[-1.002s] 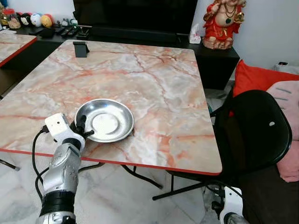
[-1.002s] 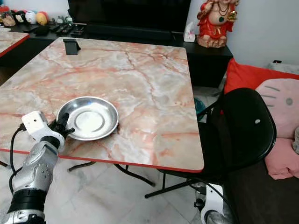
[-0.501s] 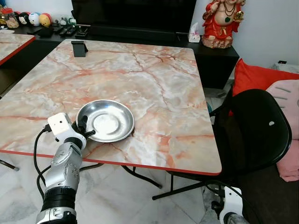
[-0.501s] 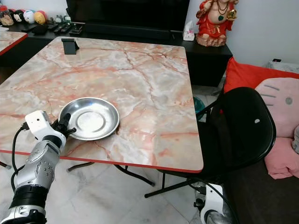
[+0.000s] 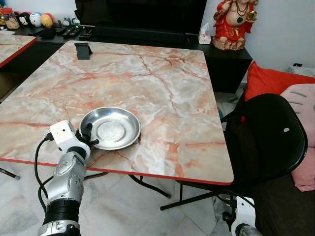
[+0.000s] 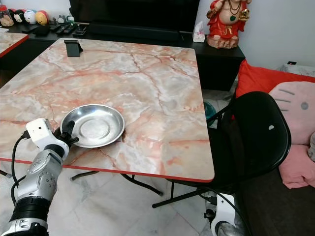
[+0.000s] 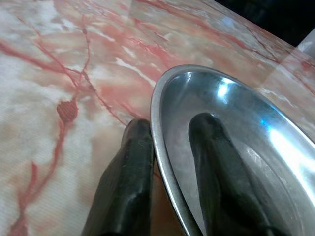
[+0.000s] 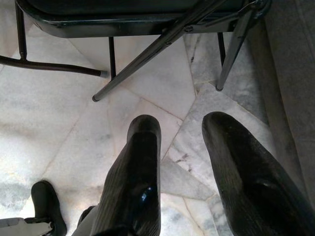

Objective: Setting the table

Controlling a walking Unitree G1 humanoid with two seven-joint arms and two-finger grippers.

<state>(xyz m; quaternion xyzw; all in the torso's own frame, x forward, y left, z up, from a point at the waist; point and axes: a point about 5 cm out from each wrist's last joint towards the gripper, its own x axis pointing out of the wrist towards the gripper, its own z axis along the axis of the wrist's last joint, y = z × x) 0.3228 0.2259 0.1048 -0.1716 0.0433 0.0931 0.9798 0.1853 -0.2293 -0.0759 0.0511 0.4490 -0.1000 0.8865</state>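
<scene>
A steel plate (image 5: 110,128) is seen on the marble counter (image 5: 162,88) near its front edge. From the head views the left pincer (image 5: 87,136) is only seen to meet the plate's near rim; the left wrist view shows that rim straddled, one finger (image 7: 216,172) inside, the other beneath. The right pincer (image 8: 182,147) hangs spread above the floor tiles (image 8: 59,128), by the black chair (image 5: 268,142).

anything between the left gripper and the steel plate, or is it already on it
Nothing stands between them. The left gripper already straddles the near rim of the steel plate, one finger inside, one outside, on the marble table.
</scene>
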